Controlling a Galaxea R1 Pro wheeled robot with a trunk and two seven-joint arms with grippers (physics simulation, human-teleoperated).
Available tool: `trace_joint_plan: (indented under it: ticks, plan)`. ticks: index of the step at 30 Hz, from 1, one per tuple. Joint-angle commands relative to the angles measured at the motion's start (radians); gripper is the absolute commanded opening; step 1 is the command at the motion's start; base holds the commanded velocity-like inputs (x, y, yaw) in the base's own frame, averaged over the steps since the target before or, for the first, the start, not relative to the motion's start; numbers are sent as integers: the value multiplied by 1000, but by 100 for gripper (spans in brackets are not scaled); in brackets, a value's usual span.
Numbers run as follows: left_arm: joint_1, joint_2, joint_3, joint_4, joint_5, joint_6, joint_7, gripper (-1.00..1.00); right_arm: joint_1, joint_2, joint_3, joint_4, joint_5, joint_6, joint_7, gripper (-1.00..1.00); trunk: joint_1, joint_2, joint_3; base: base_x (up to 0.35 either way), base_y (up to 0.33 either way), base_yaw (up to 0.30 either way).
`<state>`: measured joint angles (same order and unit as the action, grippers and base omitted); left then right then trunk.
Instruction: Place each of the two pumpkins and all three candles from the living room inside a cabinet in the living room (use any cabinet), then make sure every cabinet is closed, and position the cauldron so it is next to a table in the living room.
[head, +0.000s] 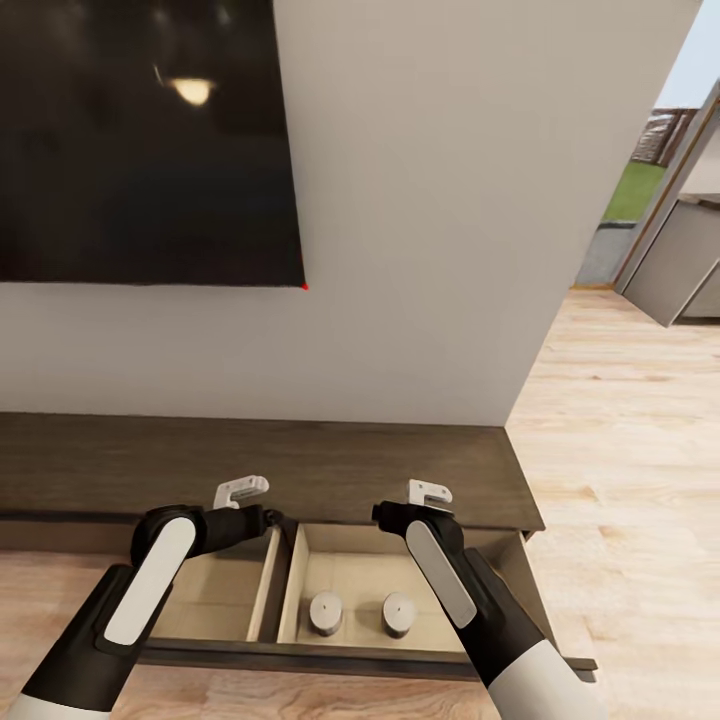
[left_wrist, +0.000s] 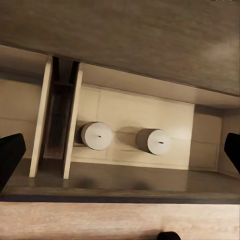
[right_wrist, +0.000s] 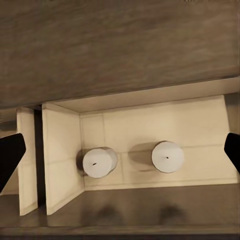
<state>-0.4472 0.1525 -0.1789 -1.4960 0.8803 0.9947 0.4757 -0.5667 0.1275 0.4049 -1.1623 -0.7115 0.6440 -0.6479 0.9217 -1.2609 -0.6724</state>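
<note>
Wall (head: 420, 200): pale, plain, carrying a large black screen (head: 140, 140) at upper left. Wood floor (head: 630, 400) runs to the right toward a doorway.

Cabinet (head: 300, 460): long, low, dark brown, set against the wall. Two drawers stand pulled out side by side beneath its top, cream-lined inside, parted by thin upright walls.

Left arm and right arm reach down over the open drawers. Left pincer (head: 262, 520) hangs above the left drawer; right pincer (head: 385, 514) hangs above the right drawer. Both are spread wide and hold nothing; their dark fingertips (right_wrist: 10, 160) show at the wrist views' edges.

Candles: two grey-beige stubs stand upright in the right-hand drawer, one (head: 325, 612) beside the other (head: 398, 613), near but apart.
</note>
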Motion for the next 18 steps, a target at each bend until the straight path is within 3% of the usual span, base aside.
trace_joint_plan:
  ticks: [1,18]
  plan:
    - [-1,4,-1,0,10,1,10,100,-1,0,1,-1,-9,0,-10,100,-4,7,3,0,0,0]
    - [-1,20,0,9,9,1,12,100,-1,1,2,1,-9,-5,-12,100,-69,126,83,0,0,0]
